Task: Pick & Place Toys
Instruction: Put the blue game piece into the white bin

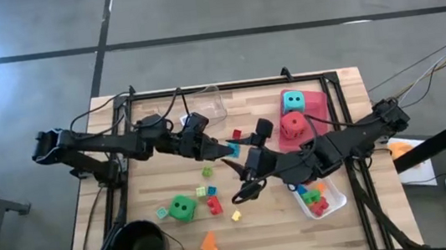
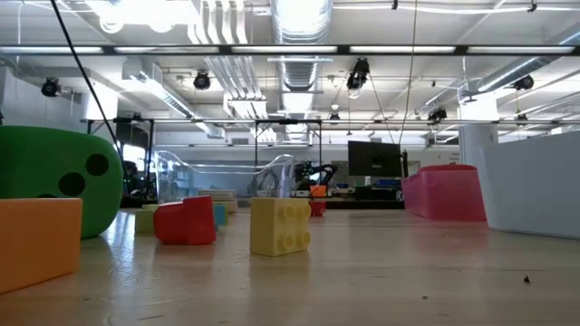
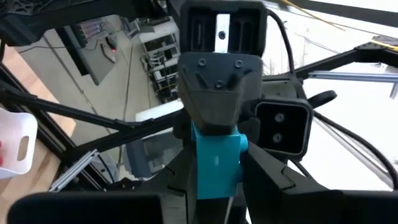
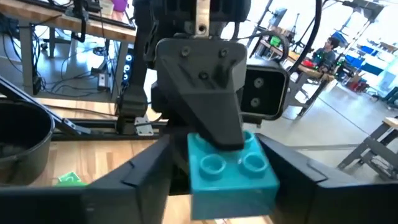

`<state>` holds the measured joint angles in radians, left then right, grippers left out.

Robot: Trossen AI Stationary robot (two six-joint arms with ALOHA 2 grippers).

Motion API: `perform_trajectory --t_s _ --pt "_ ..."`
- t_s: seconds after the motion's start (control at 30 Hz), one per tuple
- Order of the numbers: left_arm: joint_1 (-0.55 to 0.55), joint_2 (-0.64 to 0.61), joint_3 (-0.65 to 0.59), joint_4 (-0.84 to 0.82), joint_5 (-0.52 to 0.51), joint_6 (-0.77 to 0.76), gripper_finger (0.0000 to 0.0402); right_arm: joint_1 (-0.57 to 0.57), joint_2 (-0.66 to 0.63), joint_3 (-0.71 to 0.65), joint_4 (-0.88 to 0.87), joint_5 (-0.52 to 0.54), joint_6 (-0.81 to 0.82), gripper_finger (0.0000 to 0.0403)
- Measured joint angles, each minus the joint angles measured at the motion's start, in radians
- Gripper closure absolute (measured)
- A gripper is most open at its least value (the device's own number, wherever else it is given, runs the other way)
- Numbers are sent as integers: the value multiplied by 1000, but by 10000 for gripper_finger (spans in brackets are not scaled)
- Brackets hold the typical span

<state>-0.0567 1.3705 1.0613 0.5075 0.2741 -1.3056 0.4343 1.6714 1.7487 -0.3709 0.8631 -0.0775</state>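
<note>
Both grippers (image 1: 232,151) on unmarked teal brick (image 4: 231,176), midair.

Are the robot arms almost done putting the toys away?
Not yet. Done: the teal die and red die sit on the pink tray, and some bricks lie in the white tray. In hand: a teal brick is passing between the left gripper and right gripper in mid-air. Left: the green die and several loose bricks on the table.

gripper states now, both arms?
Left gripper: shut on the teal brick, mid-table.
Right gripper: fingers either side of that brick; grip cannot be told.
</note>
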Motion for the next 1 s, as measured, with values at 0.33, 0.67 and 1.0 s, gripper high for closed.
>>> perform_trajectory --t_s 0.33,0.67,1.0 --pt "-1 0 -1 -2 16 30 311 2 0 7 1 -1 -17 271" --pt "0 0 -1 -3 31 76 181 6 0 9 1 -2 -12 271" --pt "-1 -4 0 -63 93 132 53 33 -23 9 -89 -9 169 271"
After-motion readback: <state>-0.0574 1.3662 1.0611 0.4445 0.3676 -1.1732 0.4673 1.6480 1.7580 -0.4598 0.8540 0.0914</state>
